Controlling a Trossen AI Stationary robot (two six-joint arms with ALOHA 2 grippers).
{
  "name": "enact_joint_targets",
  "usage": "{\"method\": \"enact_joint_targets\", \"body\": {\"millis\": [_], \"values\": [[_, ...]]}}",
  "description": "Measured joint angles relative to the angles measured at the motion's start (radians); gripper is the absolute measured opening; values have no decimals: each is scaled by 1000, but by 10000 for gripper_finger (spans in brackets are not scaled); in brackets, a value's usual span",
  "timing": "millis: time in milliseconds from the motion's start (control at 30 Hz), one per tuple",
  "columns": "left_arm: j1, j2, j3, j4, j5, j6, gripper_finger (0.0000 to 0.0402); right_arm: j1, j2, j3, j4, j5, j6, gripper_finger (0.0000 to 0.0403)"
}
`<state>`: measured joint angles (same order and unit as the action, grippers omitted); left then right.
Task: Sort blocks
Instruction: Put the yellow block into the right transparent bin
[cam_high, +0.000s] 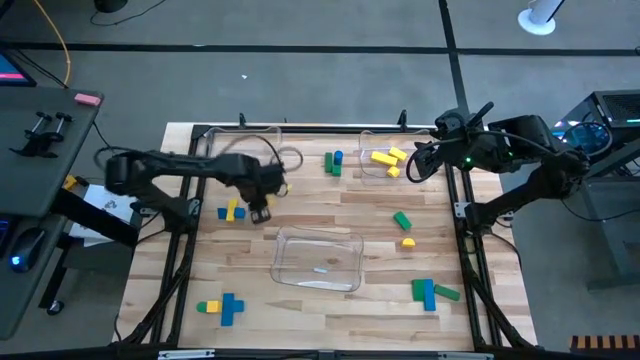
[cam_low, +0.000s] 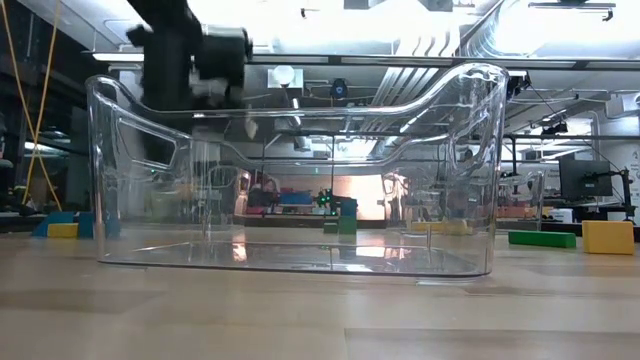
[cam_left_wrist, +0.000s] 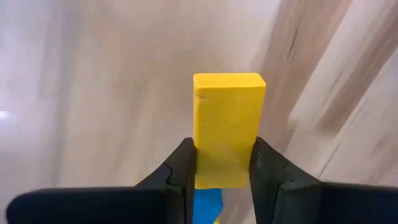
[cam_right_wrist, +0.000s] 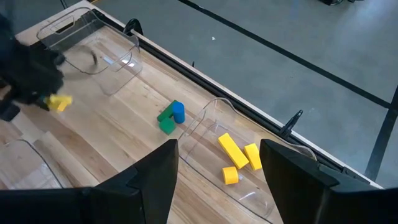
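My left gripper (cam_left_wrist: 224, 149) is shut on a yellow block (cam_left_wrist: 228, 124), near the table's middle left, beside the far left tray (cam_high: 245, 150). The right wrist view shows that block (cam_right_wrist: 59, 102) sticking out of the dark gripper. A blue piece (cam_left_wrist: 208, 205) shows behind it between the fingers. My right gripper (cam_right_wrist: 217, 162) is open and hovers over the far right tray (cam_high: 372, 135), which holds three yellow blocks (cam_right_wrist: 235, 151). Other blocks lie on the table: a yellow-and-blue pair (cam_high: 232, 211), a green and a blue one (cam_high: 332, 162), and groups near the near edge (cam_high: 222, 307), (cam_high: 430, 292). My left gripper pinches the yellow block between its two fingers (cam_left_wrist: 180, 168), which sit on the two long sides of its rear half (cam_left_wrist: 221, 171). The front half juts past the fingertips. The block is off the table. I cannot tell whether the blue piece behind it is held too.
A third clear tray (cam_high: 318, 258) stands in the table's near middle and fills the low view (cam_low: 300, 170). A green block (cam_high: 402, 220) and a yellow one (cam_high: 407, 241) lie right of it. Dark frame rails run along the table's left and right edges (cam_high: 465, 230).
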<state>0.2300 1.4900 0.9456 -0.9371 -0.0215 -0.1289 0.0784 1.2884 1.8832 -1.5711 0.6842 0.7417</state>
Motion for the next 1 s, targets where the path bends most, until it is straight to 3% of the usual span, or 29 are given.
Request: {"method": "enact_joint_targets", "body": {"millis": [100,167,300,733,867,1000], "values": [[7,-107,44,148,31,-52,73,0,0,0,0,3,7,224],[1,-149,72,348,63,-100,74,0,0,0,1,16,9,224],[-26,-126,144,692,66,-122,74,0,0,0,1,20,9,224],[14,448,534,1057,30,-94,79,0,0,0,5,25,21,224],[43,586,690,1069,29,-79,89,0,0,0,5,42,27,224],[62,665,818,971,38,-73,134,0,0,0,5,42,27,224]]}}
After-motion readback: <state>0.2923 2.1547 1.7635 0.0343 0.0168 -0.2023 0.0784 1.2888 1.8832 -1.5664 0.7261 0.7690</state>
